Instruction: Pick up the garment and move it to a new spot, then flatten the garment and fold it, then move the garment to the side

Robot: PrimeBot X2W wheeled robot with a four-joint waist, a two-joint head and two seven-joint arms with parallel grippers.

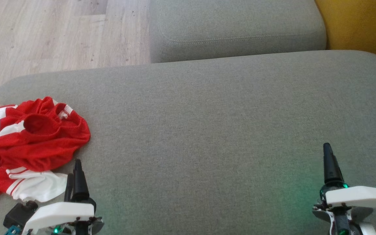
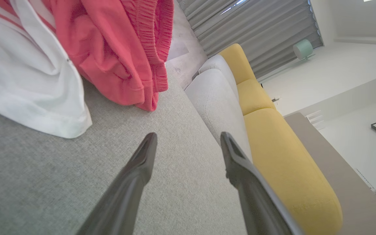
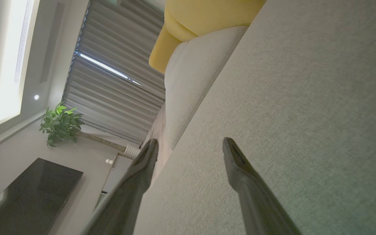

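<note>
Head view has the red and white garment (image 1: 34, 137) crumpled at the left end of the grey cushion (image 1: 224, 130), partly past the picture's left edge. Left claw (image 1: 73, 168) sits just beside the garment's near white part, fingers pointing toward the red bunch. The left wrist view shows its fingers spread apart over bare fabric, grasping nothing, with the cloth just ahead and to their left. Right claw (image 1: 328, 153) sits at the cushion's right side, well apart from the garment, likewise spread and empty. Both wrists sit low at the near edge, fingers aimed forward across the cushion
</note>
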